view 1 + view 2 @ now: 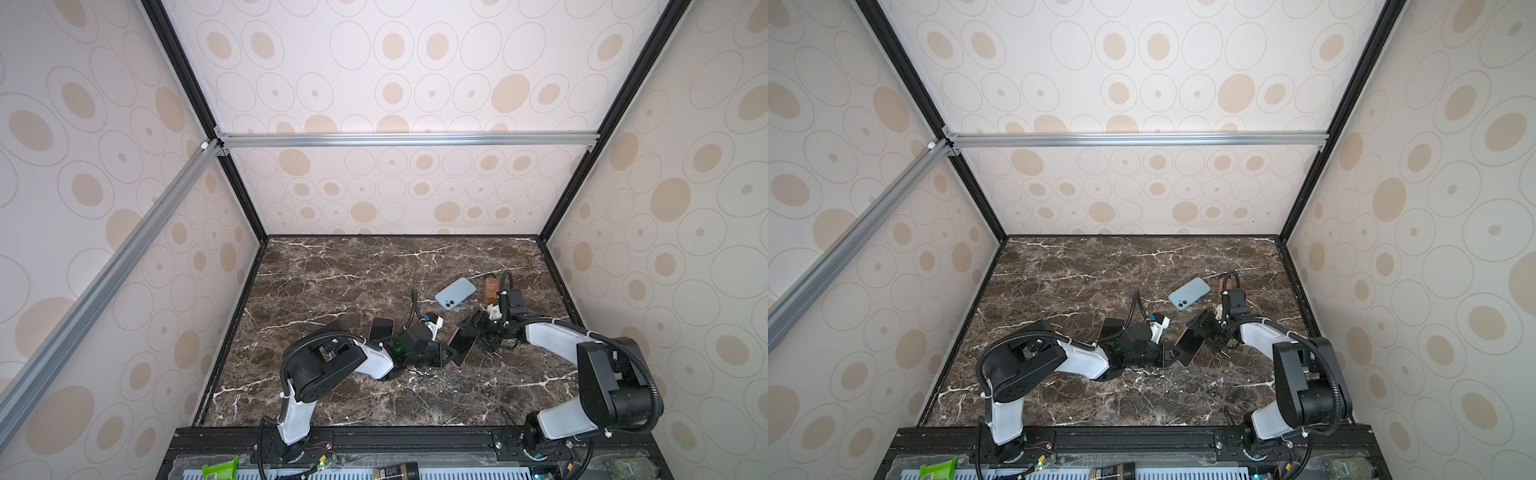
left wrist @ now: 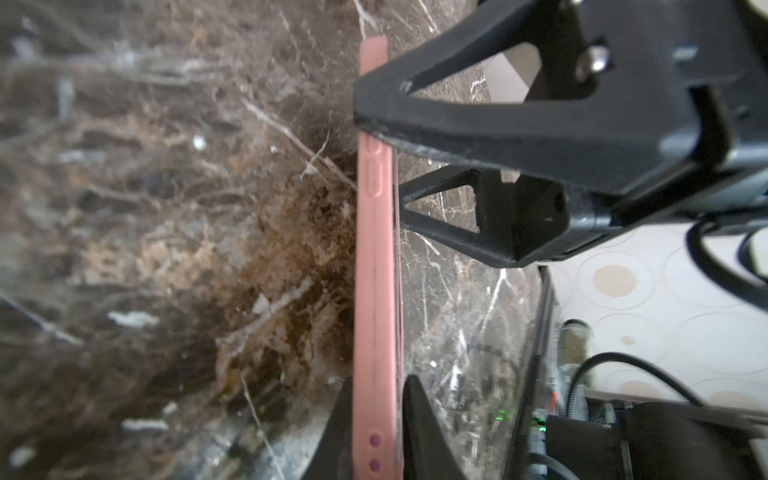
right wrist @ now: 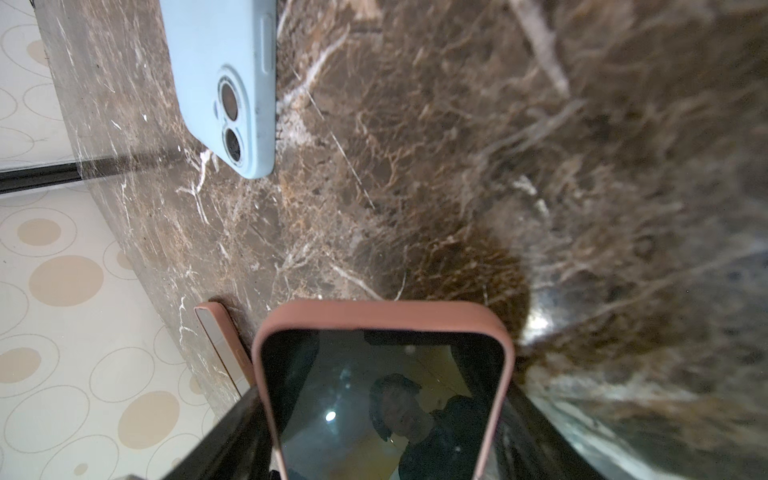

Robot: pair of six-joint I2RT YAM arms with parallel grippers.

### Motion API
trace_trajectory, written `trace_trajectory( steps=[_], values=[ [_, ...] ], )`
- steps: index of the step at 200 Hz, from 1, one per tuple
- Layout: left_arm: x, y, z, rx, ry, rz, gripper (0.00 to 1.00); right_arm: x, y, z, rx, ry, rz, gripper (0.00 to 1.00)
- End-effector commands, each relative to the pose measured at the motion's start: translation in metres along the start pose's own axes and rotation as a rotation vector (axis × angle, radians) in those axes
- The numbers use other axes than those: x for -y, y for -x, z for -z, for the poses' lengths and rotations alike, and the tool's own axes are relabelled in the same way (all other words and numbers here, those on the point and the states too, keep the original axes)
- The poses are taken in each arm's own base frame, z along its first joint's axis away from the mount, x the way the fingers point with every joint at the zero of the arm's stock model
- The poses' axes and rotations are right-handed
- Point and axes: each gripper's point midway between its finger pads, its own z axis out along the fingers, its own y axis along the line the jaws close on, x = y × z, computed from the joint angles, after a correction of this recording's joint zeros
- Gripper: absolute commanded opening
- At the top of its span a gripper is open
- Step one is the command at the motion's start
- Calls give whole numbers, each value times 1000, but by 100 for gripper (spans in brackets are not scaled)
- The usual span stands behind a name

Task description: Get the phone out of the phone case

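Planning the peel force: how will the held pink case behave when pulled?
Case looks matte and rubbery: probably grippy, with a lip that flexes. Its wall looks thin, so likely floppy once empty. The screen is glossy, so likely slippery.

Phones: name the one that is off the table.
The pink phone, clamped between the left pincer and the right pincer. The blue phone and the dark phone lie flat on the table.

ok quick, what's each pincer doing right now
left pincer: closed on the pink-cased phone, pinching front and back
right pincer: gripping the same phone across its width
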Motion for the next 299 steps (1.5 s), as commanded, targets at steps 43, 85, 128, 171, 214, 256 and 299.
trace_trajectory(
  steps=[43, 85, 128, 171, 214, 256, 299],
  values=[
    [40, 31, 13, 61, 7, -181, 0, 2, -7, 43, 68, -81, 34, 100],
    [58, 60, 45, 65, 192, -369, 0, -37, 20, 127, 393, -35, 206, 100],
    [92, 102, 94, 211, 257, -468, 0, -86, 21, 179, 598, 145, 479, 100],
    [131, 117, 118, 281, 159, -565, 0, -110, -2, 202, 570, 187, 727, 100],
    [141, 130, 159, 332, 222, -609, 0, -143, -32, 226, 558, 370, 890, 95],
    [165, 122, 200, 378, 116, -754, 0, -166, -56, 247, 566, 519, 1011, 95],
    [202, 96, 238, 382, -102, -907, 0, -194, -99, 283, 514, 726, 1183, 99]
  ],
)
